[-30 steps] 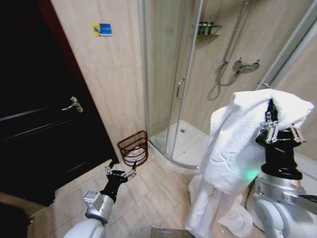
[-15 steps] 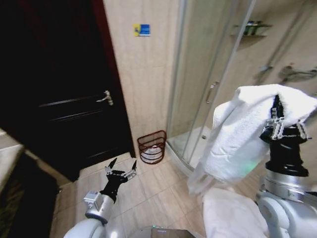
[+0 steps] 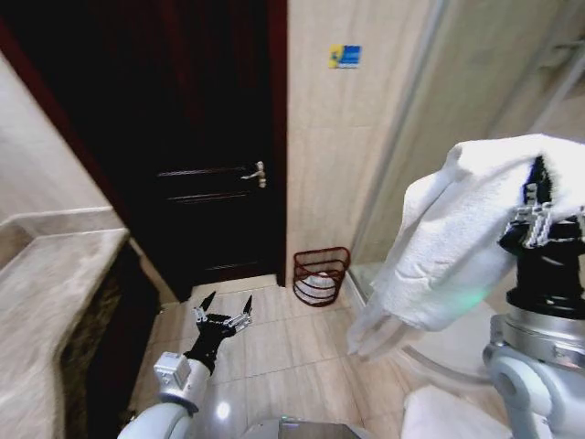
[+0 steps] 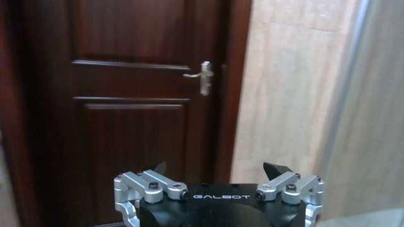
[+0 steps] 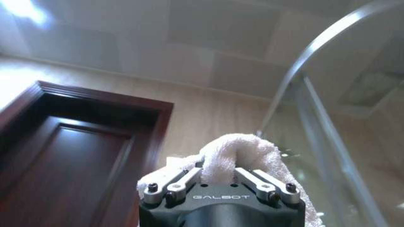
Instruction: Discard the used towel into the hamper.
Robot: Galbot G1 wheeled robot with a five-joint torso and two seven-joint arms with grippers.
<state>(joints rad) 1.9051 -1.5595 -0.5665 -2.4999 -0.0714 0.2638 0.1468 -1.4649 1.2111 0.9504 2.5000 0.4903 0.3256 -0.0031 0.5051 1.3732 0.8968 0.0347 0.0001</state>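
Right gripper (image 3: 547, 212) clamps the white towel (image 3: 457, 247) high at frame right

Left gripper (image 3: 224, 311) hangs spread and empty, lower centre; the hamper (image 3: 321, 275), floor-standing by the door (image 3: 201, 137), sits nearer centre than before as the view swung left

Head camera looks down across the bathroom floor; both wrist cameras face the dark door (image 3: 215, 174), left level, right upward.
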